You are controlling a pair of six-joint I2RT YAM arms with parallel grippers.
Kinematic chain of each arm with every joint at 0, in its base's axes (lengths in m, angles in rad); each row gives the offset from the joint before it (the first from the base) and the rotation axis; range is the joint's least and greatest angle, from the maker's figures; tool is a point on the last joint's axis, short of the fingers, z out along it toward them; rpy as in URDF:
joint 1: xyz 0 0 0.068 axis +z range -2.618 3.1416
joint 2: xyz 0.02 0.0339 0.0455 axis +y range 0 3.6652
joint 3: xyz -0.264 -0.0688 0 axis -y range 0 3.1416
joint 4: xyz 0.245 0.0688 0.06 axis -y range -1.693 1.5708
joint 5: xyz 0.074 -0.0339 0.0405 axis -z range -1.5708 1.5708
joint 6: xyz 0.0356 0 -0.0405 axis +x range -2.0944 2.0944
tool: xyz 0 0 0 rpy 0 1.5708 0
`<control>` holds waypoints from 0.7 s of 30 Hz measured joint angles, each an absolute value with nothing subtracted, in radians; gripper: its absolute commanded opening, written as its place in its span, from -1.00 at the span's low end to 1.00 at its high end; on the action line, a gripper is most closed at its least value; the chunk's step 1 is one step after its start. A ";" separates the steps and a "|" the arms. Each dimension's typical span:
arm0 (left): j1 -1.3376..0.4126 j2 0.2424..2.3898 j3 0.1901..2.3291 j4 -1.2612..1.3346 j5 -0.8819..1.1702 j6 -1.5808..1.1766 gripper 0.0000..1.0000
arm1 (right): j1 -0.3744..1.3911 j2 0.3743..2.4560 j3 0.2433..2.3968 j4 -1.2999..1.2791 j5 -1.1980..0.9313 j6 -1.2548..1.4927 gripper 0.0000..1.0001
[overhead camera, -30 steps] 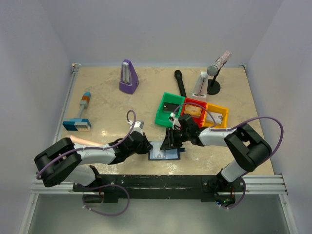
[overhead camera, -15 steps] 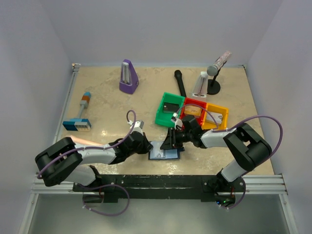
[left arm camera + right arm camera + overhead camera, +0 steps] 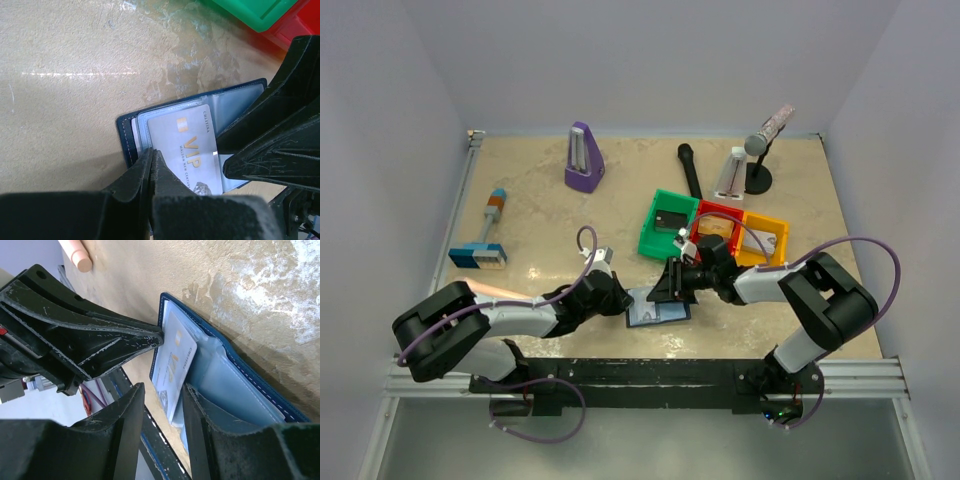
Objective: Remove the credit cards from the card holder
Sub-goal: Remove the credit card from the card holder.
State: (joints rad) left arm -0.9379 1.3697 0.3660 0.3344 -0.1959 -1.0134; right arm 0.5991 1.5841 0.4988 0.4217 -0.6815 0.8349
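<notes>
Top external view: we see the card holder (image 3: 658, 312) lying open on the table (image 3: 540, 230), low in the frame's centre, between both grippers.
Card holder: navy outside, pale blue-grey panels up.
Credit card (image 3: 192, 150): pale, gold "VIP" lettering, partly out of its pocket.
Left gripper (image 3: 151, 152): jaws pressed together at the holder's left edge, over the card's corner; we cannot tell what they pinch.
Right gripper (image 3: 164, 386): jaws partway apart, the card's free end between them.
Green bin (image 3: 650, 235): just above the holder.
</notes>
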 measured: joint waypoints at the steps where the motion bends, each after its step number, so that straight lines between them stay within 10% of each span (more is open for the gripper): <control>1: -0.938 1.370 0.365 0.336 -0.196 -1.013 -1.00 | 0.599 1.584 0.499 0.423 -0.682 0.838 -0.19; 21: -0.938 1.354 0.285 0.459 -0.199 -1.031 -1.00 | 0.597 1.641 0.528 0.456 -0.711 0.845 -0.13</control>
State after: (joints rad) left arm -0.9379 1.3537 0.2852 0.4587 -0.1986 -1.0309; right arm 0.5972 1.6413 0.5278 0.4564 -0.7113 0.8452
